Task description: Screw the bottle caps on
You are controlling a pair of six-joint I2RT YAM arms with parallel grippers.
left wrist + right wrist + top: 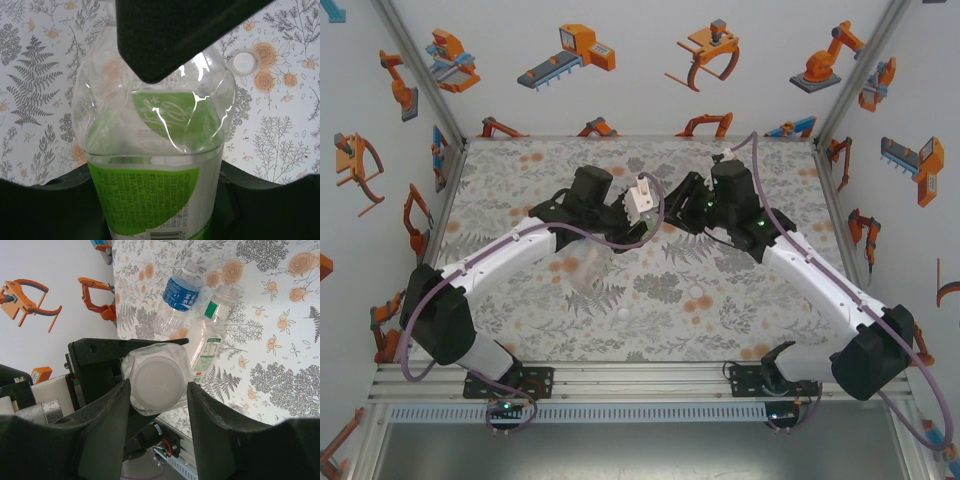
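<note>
Mid-table, left gripper (632,212) clamps green-label bottle (150,200); right gripper (157,390) straddles its white cap (156,384), grip cannot be told. Blue-label bottle (177,300) and slim bottle (210,340) lie side by side.

- The bench (520,170) is covered with a grey cloth printed with ferns and orange flowers.
- White walls (640,95) on three sides carry orange robot-arm pictures (825,62).
- Aluminium posts (420,72) stand in the corners.
- A slotted rail (640,378) runs along the near edge.
- The light is even and bright.
</note>
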